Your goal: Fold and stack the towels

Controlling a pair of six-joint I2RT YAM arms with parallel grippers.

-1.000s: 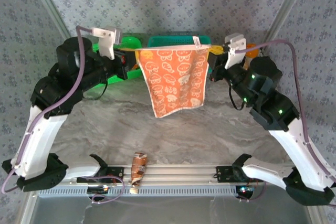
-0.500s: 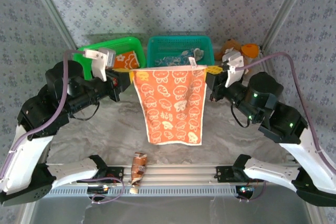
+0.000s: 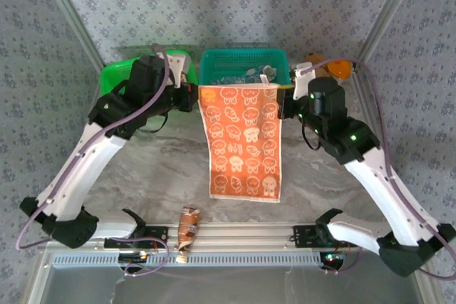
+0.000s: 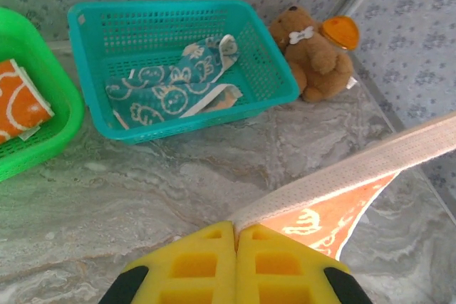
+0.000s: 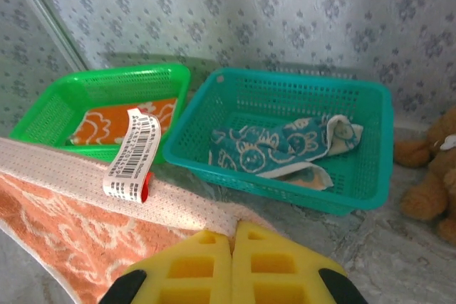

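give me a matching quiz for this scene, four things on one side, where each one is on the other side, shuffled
Things:
1 teal towel
2 bear
3 folded towel
4 tagged towel

Places:
a in the green basket
b held up between the left fingers and the right fingers
c on the table, right of the teal basket
d in the teal basket

Pairs: 1-d, 2-c, 3-a, 4-b

Green basket [image 4: 57, 108], its orange towel [image 4: 18, 105] and teddy bear [image 5: 431, 176] partly beyond wrist-view edges
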